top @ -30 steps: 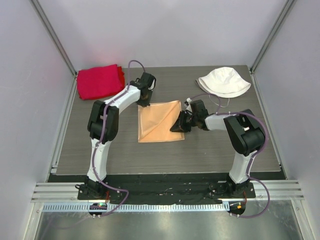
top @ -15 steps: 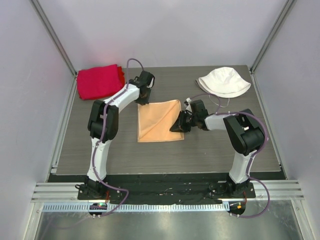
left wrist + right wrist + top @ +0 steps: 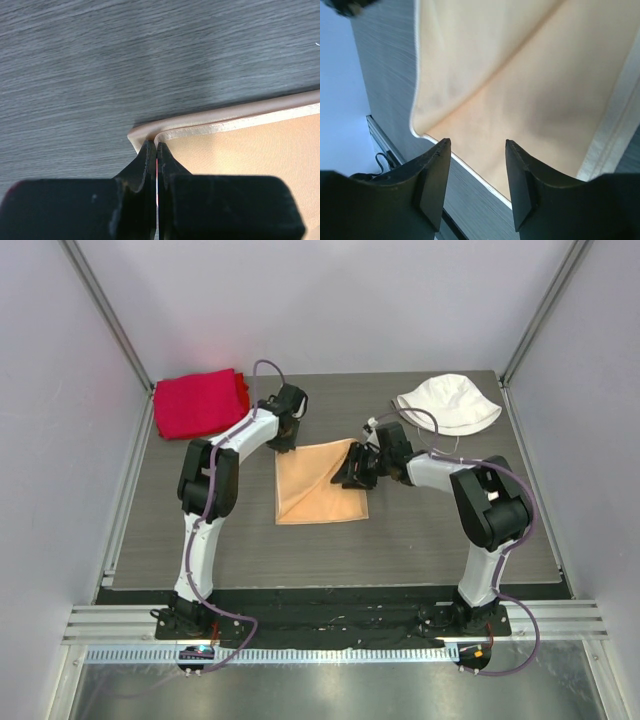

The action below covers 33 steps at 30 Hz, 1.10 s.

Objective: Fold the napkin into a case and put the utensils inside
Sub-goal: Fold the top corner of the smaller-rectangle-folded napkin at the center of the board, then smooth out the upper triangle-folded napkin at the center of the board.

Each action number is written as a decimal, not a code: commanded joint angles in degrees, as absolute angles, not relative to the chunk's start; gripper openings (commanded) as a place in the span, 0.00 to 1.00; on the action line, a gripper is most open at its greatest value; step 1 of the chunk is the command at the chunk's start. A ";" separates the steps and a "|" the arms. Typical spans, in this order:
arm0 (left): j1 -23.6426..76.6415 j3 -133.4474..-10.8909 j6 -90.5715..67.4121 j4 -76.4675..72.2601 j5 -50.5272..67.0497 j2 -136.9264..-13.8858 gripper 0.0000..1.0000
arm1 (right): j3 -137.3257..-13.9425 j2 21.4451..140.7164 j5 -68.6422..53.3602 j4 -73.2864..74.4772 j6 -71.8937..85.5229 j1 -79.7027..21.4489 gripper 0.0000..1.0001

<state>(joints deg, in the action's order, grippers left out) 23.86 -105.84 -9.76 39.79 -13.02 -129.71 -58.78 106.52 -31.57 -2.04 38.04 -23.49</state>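
Matte peach cloth napkin [image 3: 318, 485]: left gripper [image 3: 154, 149] pinches its upper-left corner, right gripper [image 3: 350, 472] gapes empty over its right edge.

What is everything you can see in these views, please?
napkin: one, peach-tan, mid-table between the tools.
thick cloth: one, red, far-left corner.
bucket hat: one, white, far-right corner.
table: one, dark grey woodgrain, beneath everything.
arms: two, white with black joints, bolted at the near edge.
left tool: one, black, shut on the napkin's far-left corner.
right tool: one, black, open above the napkin's right edge.
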 commanded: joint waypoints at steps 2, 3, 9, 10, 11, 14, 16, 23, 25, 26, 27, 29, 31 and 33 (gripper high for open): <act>23.38 -107.84 -9.49 39.82 -13.97 -129.29 0.00 | -68.54 106.25 -30.76 -0.35 35.95 -22.68 0.58; 23.38 -107.41 -9.49 39.73 -13.97 -129.20 0.00 | -69.60 107.74 -30.94 -0.35 36.30 -22.41 0.59; 23.12 -106.96 -10.37 38.76 -14.42 -129.02 0.00 | -77.16 113.54 -31.90 -0.35 37.09 -21.53 0.78; 23.03 -107.05 -10.55 38.85 -14.15 -129.11 0.00 | -78.91 115.12 -32.25 -0.44 37.44 -21.53 0.80; 22.94 -106.96 -10.63 38.76 -14.06 -129.11 0.00 | -79.62 116.01 -32.69 -0.35 37.88 -21.53 0.81; 22.76 -106.52 -11.25 38.41 -14.42 -129.11 0.00 | -82.00 118.30 -33.75 -0.97 38.23 -21.45 0.84; 22.59 -106.79 -11.42 38.15 -13.71 -129.55 0.00 | -83.66 119.26 -33.93 -1.32 38.14 -21.53 0.86; 22.50 -107.23 -11.43 38.58 -13.01 -130.34 0.00 | -85.78 123.66 -36.38 -3.87 39.99 -20.48 0.86; 22.50 -107.05 -11.34 38.50 -13.10 -130.25 0.00 | -84.39 123.23 -37.17 -5.26 41.12 -20.48 0.86; 22.41 -106.88 -11.25 38.15 -13.10 -130.08 0.00 | -83.77 123.05 -37.44 -6.67 42.00 -20.48 0.86; 22.50 -106.61 -11.34 38.06 -13.10 -130.08 0.00 | -83.50 123.13 -37.79 -8.59 43.23 -20.48 0.86; 22.41 -106.52 -11.60 37.71 -12.83 -129.90 0.00 | -84.72 124.18 -38.32 -9.23 43.59 -20.39 0.87; 22.41 -106.44 -11.78 37.44 -12.57 -129.99 0.00 | -86.47 126.55 -38.32 -9.58 43.68 -20.04 0.87; 22.50 -106.35 -11.87 37.62 -12.66 -130.17 0.00 | -87.62 128.49 -38.58 -10.10 43.77 -19.43 0.88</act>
<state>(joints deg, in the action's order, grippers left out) 22.85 -105.84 -11.55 39.33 -12.84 -130.34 -84.03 124.73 -36.84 -5.89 42.39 -20.40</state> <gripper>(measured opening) 0.020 0.869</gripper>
